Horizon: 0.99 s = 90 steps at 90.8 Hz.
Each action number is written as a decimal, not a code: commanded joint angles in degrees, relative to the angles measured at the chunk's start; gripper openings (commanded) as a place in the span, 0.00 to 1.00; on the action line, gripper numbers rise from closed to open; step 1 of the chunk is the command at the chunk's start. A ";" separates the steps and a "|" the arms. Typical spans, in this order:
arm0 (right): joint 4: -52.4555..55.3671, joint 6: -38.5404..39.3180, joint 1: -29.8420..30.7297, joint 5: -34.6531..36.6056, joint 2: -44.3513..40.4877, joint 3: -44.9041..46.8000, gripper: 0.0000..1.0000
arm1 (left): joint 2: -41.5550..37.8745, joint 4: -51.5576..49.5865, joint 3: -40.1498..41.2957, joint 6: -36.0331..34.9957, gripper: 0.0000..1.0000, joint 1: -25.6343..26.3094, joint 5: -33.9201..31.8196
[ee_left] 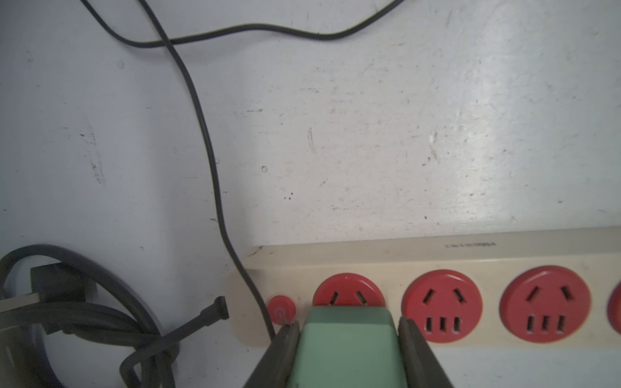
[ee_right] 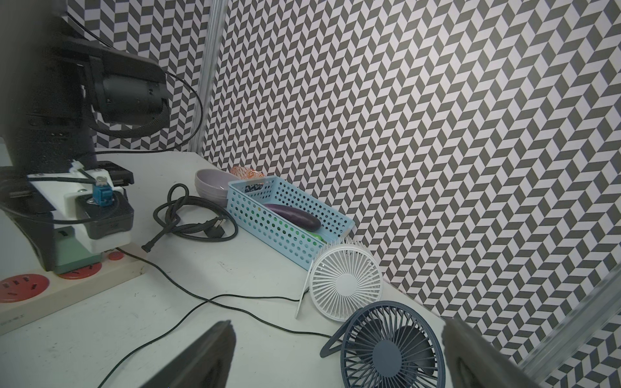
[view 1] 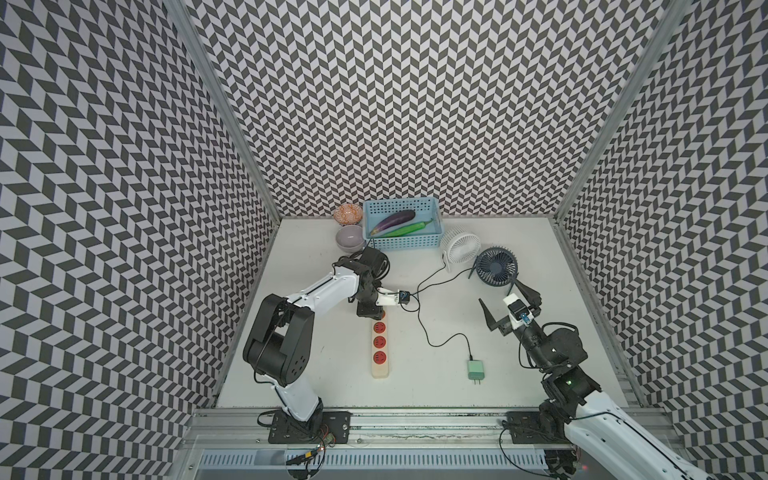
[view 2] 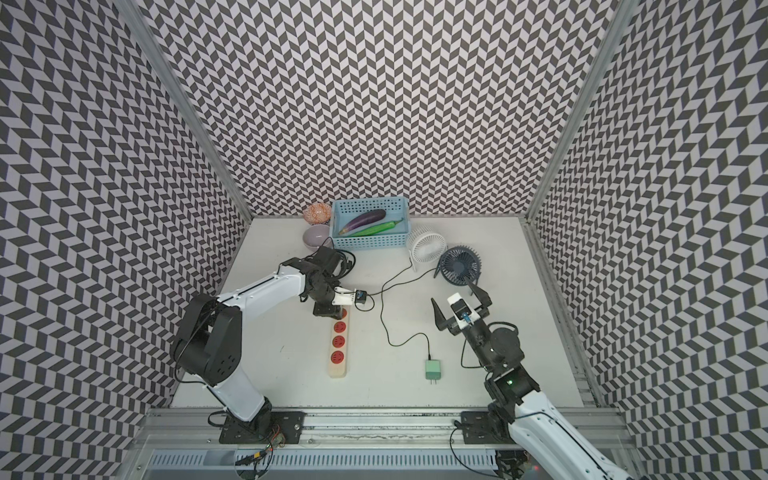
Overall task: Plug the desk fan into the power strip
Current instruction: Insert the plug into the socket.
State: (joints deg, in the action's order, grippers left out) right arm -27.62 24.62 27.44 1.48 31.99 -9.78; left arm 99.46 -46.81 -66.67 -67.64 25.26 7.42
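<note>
The cream power strip (view 1: 380,349) (ee_left: 437,255) lies lengthwise left of centre, its red sockets facing up. My left gripper (ee_left: 347,327) points down over its far end, shut on a green plug adapter (ee_left: 346,349). The adapter stands upright on the socket beside the red button (ee_left: 281,309); its prongs are hidden. A thin black cable runs from it to the navy desk fan. A white desk fan stands beside that one. My right gripper (view 1: 498,291) hovers open just in front of the navy fan, holding nothing.
A second green adapter (view 1: 473,369) lies on the table, its cable looping back toward the fans. At the back stand a blue basket (view 1: 401,241) with an eggplant and a green vegetable, and two bowls (view 1: 349,239). The strip's coiled black cord (ee_right: 195,218) lies behind the strip.
</note>
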 commanded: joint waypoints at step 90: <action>-3.34 0.08 -0.53 -1.02 -2.02 0.53 1.00 | 1.69 2.19 -5.13 1.63 0.63 1.90 -2.58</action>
State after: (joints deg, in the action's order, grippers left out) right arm -27.94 24.62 27.24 1.06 30.70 -9.56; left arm 100.73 -49.63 -71.05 -65.91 26.50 5.54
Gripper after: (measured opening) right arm 0.993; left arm 0.552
